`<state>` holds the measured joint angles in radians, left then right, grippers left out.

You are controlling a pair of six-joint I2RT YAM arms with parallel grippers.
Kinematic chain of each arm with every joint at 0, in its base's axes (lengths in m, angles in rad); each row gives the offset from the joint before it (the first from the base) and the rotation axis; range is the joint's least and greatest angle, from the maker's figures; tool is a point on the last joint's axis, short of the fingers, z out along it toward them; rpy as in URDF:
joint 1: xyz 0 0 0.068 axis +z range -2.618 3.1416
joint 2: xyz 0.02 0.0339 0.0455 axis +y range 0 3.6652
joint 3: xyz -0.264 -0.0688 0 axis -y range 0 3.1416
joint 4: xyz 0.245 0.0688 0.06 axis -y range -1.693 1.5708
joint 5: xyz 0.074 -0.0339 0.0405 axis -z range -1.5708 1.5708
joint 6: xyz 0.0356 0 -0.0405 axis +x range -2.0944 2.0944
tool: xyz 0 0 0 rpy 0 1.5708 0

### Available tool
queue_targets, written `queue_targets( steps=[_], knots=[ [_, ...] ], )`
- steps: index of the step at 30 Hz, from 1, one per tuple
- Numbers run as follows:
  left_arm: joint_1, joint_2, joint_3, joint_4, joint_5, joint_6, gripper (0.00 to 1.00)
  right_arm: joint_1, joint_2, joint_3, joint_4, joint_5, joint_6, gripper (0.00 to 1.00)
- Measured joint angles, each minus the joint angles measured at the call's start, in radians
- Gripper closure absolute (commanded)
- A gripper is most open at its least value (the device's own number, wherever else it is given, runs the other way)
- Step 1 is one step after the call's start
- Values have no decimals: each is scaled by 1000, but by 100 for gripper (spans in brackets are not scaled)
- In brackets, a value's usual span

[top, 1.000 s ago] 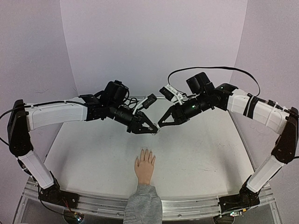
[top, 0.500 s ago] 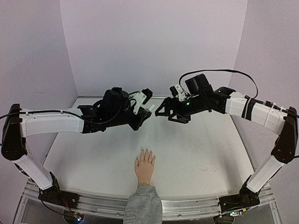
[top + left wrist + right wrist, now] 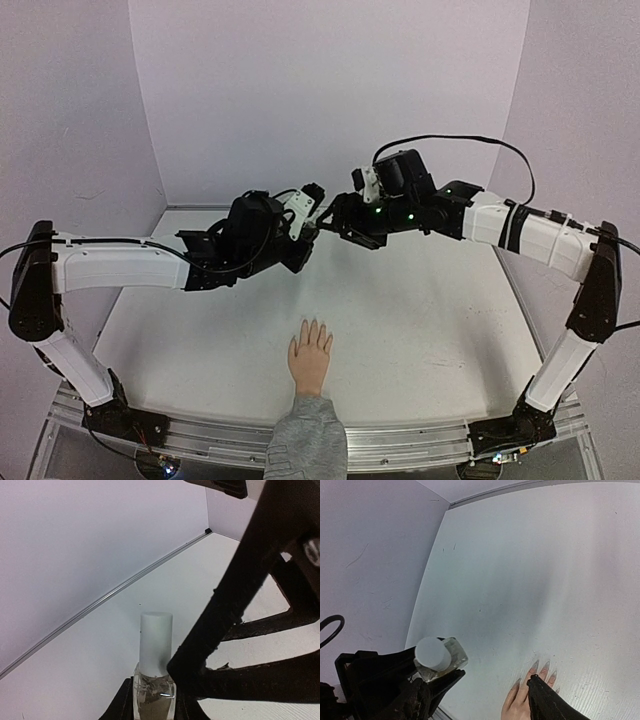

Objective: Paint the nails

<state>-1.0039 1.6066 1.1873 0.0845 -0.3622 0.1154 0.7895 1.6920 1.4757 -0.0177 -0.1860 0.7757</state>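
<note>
A small clear bottle (image 3: pixel 154 697) with a white cap (image 3: pixel 156 647) stands upright between the fingers of my left gripper (image 3: pixel 153 707), which is shut on its glass body. In the top view the bottle (image 3: pixel 318 216) is held high above the table's far middle. My right gripper (image 3: pixel 335 222) is open right beside the cap, and one of its black fingers (image 3: pixel 235 595) touches the cap's base. The flesh-coloured hand (image 3: pixel 310 355) with a grey cuff (image 3: pixel 305 435) lies flat near the front edge. Its pale nails (image 3: pixel 546 667) show below my right gripper (image 3: pixel 490 690).
The white table (image 3: pixel 430 320) is bounded by lilac walls at the back and sides. A metal rail (image 3: pixel 400 440) runs along the front edge between the arm bases. A black cable (image 3: pixel 450 142) loops above the right arm.
Both arms have risen and moved toward the back wall with the bottle. My right gripper let go of the cap, opened, and has come back in beside it.
</note>
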Motion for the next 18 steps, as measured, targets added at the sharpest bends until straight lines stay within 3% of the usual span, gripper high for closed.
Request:
queue_targets(
  steps=[7,12,18],
  knots=[
    [-7,3,3,4,-10,-5,100,14,42,84,1,53,14,51],
    [-13,3,3,2,-10,-7,100,20,101,144,-5,82,21,77],
    [-16,11,3,0,-34,-14,100,44,106,154,-6,109,31,100]
  ],
)
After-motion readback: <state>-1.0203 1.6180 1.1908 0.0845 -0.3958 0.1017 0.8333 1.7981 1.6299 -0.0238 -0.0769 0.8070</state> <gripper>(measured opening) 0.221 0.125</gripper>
